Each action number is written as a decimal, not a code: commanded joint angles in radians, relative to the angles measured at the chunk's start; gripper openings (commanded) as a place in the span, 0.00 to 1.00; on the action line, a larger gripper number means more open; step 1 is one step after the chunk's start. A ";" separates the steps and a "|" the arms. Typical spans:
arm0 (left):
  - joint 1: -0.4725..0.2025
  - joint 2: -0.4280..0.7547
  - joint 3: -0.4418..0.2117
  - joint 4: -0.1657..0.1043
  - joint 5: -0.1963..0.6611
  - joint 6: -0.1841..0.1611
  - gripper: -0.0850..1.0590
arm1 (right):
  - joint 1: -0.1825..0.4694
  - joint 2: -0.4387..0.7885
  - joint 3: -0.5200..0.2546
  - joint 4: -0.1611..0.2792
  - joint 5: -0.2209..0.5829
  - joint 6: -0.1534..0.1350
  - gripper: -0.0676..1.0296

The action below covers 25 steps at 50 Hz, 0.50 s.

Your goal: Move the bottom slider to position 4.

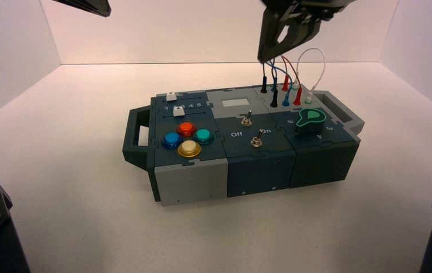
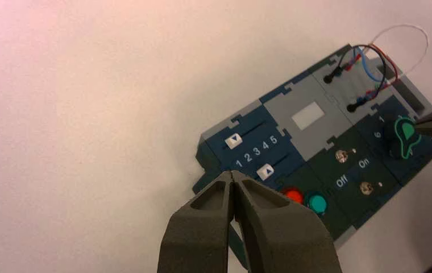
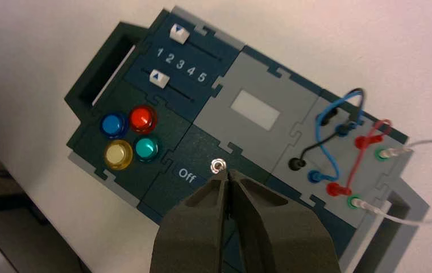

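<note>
The bottom slider (image 1: 178,111) is a small white knob on the box's left module, just behind the coloured buttons. In the right wrist view the bottom slider (image 3: 157,78) stands about level with the 2. The numeral 4 (image 3: 191,70) is farther along the row; it also shows in the left wrist view (image 2: 265,145), as does the slider (image 2: 265,171). My left gripper (image 2: 233,175) is shut and empty, raised off the box's left end, at the top left of the high view (image 1: 88,5). My right gripper (image 1: 266,56) is shut and empty, high over the box's back (image 3: 227,173).
A second white slider (image 1: 171,96) sits behind the numeral row. Red, blue, teal and yellow buttons (image 1: 186,138) lie in front. Two metal toggle switches (image 1: 248,120) stand mid-box, a green dial (image 1: 309,119) at the right, and plugged wires (image 1: 285,85) at the back.
</note>
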<state>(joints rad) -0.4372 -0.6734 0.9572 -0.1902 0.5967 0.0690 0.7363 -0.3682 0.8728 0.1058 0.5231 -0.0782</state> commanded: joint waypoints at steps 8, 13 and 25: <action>-0.021 0.063 -0.041 0.000 -0.005 0.008 0.05 | 0.051 0.046 -0.049 0.006 0.002 -0.012 0.04; -0.023 0.101 -0.041 0.000 -0.015 0.012 0.05 | 0.061 0.058 -0.046 0.011 0.002 -0.012 0.04; -0.058 0.181 -0.038 0.000 -0.054 0.015 0.05 | 0.098 0.081 -0.046 0.014 -0.011 -0.012 0.04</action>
<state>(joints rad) -0.4771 -0.5077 0.9449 -0.1902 0.5676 0.0782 0.8191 -0.2869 0.8498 0.1150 0.5231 -0.0859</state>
